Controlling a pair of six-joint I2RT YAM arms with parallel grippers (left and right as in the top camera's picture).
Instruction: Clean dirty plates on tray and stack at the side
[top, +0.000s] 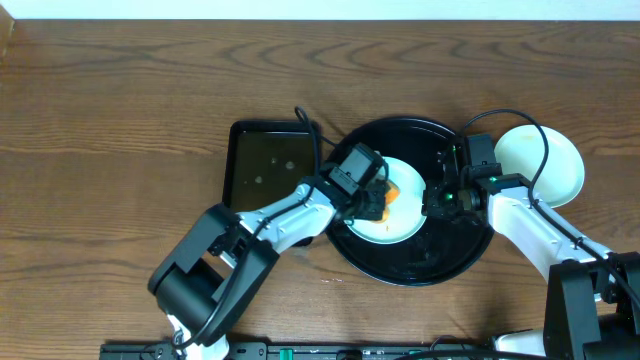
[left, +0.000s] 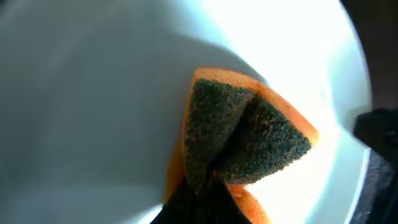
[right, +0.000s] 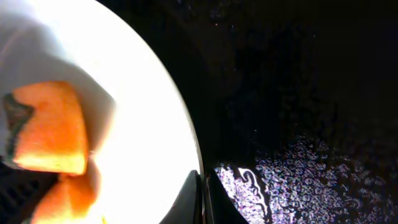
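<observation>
The left tool (top: 370, 197) is clamped on a folded orange sponge (left: 242, 134) pressed to the pale plate (top: 400, 228), which lies in the round black tray (top: 420, 268) at the centre of the overhead view. The right tool (top: 438, 197) looks pinched shut on that plate's right rim. A hard scrub toward the right of the frame could slip the thin rim from that pinch and skid the plate across the glossy tray, or twist the sponge loose from its fold.
</observation>
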